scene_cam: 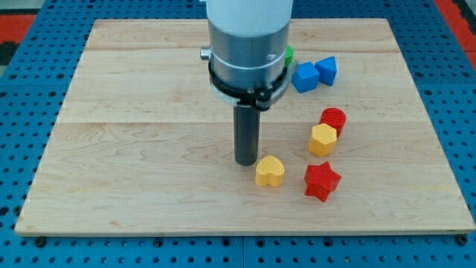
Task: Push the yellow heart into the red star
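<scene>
nearest the view's bottom sits the red star, with the yellow heart just to its left, a narrow strip of bare board between the two. my tip stands right at the heart's upper left edge, touching it or very nearly so; from this angle i cannot tell which. there is no claw to speak of on this arm, only the straight dark rod, so nothing is held or clasped. the rod hangs upright from a broad grey and white cylinder that fills the view's top centre.

moving outward to the view's right, a yellow hexagon-like block lies above the red star, and a red cylinder sits touching it at its upper right. further up, two blue blocks rest side by side, touching; their exact shapes are hard to make out. a sliver of a green block peeks out from behind the arm's body, its shape hidden.

all of it rests on a pale wooden board, which lies on a blue gridded surface.
</scene>
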You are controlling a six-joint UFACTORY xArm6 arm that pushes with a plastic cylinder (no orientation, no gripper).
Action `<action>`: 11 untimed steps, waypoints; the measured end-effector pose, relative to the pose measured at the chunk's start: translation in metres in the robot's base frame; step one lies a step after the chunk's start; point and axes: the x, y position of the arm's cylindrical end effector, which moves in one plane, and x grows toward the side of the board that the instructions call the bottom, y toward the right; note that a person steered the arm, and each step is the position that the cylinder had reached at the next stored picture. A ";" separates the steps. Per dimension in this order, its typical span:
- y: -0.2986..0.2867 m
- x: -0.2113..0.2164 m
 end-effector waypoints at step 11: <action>0.069 0.042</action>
